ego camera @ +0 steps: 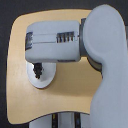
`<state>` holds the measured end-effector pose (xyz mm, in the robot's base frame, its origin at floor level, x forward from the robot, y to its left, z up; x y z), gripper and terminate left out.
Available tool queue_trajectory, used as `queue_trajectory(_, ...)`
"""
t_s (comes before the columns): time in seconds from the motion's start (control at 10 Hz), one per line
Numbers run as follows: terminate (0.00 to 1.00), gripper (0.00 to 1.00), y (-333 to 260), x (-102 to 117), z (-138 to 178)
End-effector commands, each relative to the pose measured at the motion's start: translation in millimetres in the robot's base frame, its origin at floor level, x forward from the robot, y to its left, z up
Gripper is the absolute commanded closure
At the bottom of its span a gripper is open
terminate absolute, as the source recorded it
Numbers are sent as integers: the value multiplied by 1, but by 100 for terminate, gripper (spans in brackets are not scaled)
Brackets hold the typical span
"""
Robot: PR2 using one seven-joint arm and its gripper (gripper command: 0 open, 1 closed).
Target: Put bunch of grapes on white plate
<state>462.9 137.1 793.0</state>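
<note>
Grapes: the bunch of grapes (37, 70) shows as a small dark, near-black clump at about 9 o'clock from the picture's centre; it is blurred, so single berries and any stem cannot be made out; it lies within the plate's outline, toward the plate's 11 o'clock side; whether it rests on the plate or hangs just above it cannot be told

Plate: the white plate (46, 81) is round and pale, only partly seen; its top is covered by the arm; its lower rim curves clear at 6 o'clock of the grapes

Pincer: the gripper (36, 66) points down from the arm's underside, right at the dark clump; its fingers merge with the grapes in the blur; I cannot tell whether they are spread, pressed together, or pinching the bunch

Arm: the grey arm (55, 42) lies across the upper middle, from 3 o'clock toward 9 o'clock; a wide grey shoulder fills the exterior view's right

Table: the light wooden table (20, 100) has rounded corners; it carries the plate near its 9 o'clock edge
</note>
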Motion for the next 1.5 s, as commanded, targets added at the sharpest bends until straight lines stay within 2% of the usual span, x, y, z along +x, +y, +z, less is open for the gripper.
queue_trajectory(0.0, 0, 100, -14, -3, -11)
queue_trajectory(1.4, 0, 100, -18, -1, -2)
